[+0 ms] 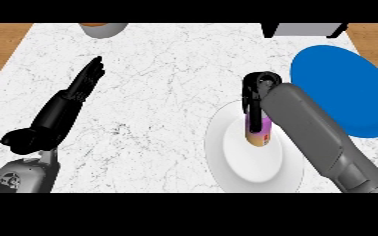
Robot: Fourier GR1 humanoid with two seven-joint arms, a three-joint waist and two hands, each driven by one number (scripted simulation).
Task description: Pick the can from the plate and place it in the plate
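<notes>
Under the right robot hand — can, top hidden

small cylindrical can with purple upper band and yellow-orange base | upright on the white plate, upper part hidden behind black fingers || round white plate | flat on marble counter, front right || round blue plate | flat, just right of white plate, bare

White marble counter, white plate near front, blue plate at right edge
</notes>
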